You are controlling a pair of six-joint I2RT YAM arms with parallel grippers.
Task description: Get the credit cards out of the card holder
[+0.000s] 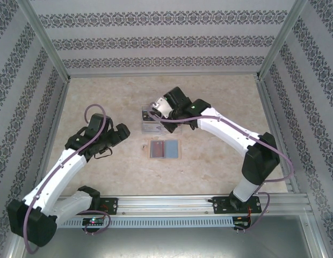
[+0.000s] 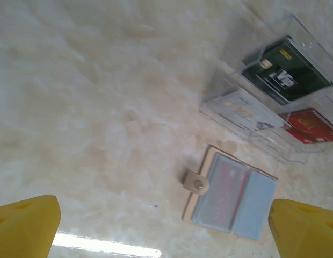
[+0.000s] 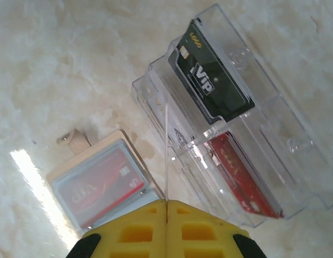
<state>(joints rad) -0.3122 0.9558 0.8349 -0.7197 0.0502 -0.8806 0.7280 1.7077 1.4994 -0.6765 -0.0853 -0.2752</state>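
Your clear plastic box with divided slots, the card holder [image 3: 295, 145], sits just ahead of the right claw [image 3: 165, 215] and a little to its right. A black card with white lettering [image 3: 212, 80] lies in the far slot, a red card [image 3: 241, 172] in the near one, and a pale card [image 2: 244, 110] in the lower tier.

The right claw's yellow fingers are pressed together. A thin pale line runs up from their seam, and you cannot tell whether that is a card seen edge-on.

The left claw [image 2: 165, 223] hangs over the table with its fingers spread wide and nothing between them; the holder is well ahead of it and off to its right.

Watch the box: it looks light and nothing pins it down, so tugging a snug card could drag or tip the whole holder rather than free the card. Its clear walls are hard to read, so a fingertip could land on a divider instead of a card edge.

A flat tan sleeve with a snap tab [image 2: 190, 180] lies just ahead of the left claw, nearer its right finger, and shows a red face [image 3: 99, 183] and a blue-grey one [image 2: 255, 201]. Come down carelessly there and you could knock it askew.

The pale marbled tabletop [image 1: 209, 166] is glossy; glare streaks it near both claws, and thin cards would probably skate on it rather than lift.

Around you, panels with dark floral bands [image 1: 166, 40] close in three sides. Metal posts [image 1: 44, 40] frame them, and an aluminium rail [image 1: 172, 201] carries both arm bases.
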